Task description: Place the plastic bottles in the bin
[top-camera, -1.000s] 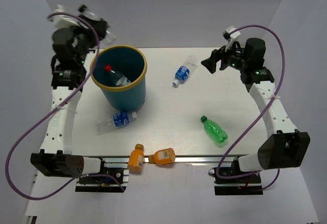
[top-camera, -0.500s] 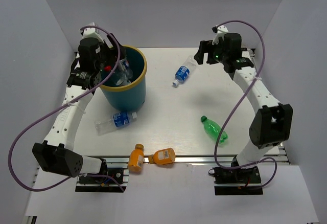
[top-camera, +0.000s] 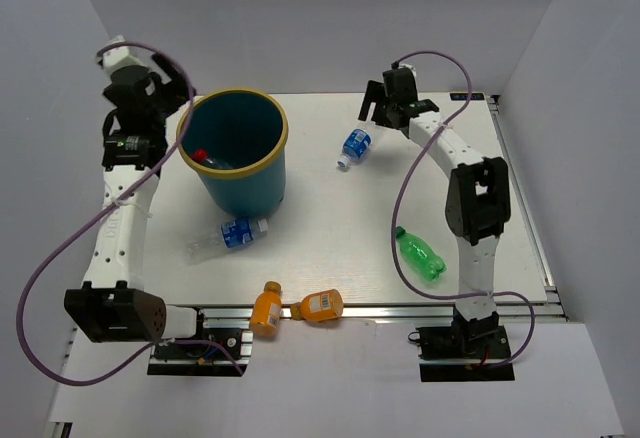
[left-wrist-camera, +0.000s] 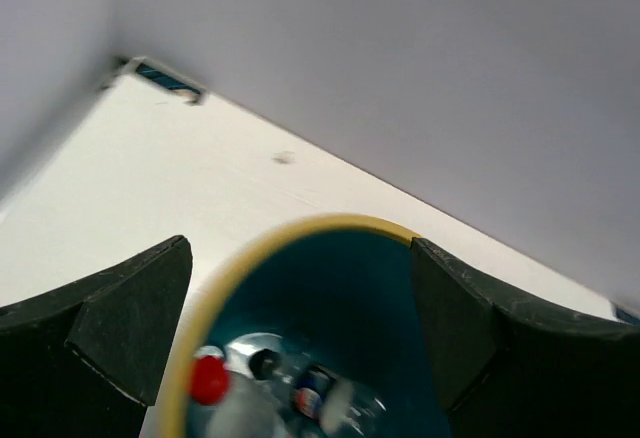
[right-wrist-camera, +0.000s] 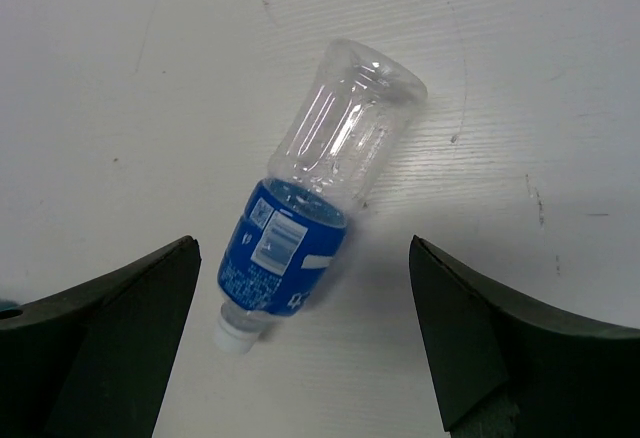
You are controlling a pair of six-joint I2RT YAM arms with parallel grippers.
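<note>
- Top external view: orange bottle [top-camera: 266, 309] and second orange bottle [top-camera: 321, 305] lie at the counter's [top-camera: 340, 220] near edge.
- Green bottle [top-camera: 420, 256] and blue-labelled bottle [top-camera: 228, 235] lie mid-counter.
- Bin [top-camera: 245, 184] holds a red-capped bottle [top-camera: 206, 159].
- Right gripper [right-wrist-camera: 303, 248], spread wide, hovers over another blue-labelled bottle [right-wrist-camera: 312, 226].
- Left gripper [left-wrist-camera: 300, 258], spread and empty, hangs by the bin's rim.

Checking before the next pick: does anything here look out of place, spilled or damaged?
Nothing looks spilled or damaged. One oddity: an orange bottle and a second orange bottle lie at the very near edge of the table, overlapping the metal rail rather than resting squarely on the white surface.
</note>
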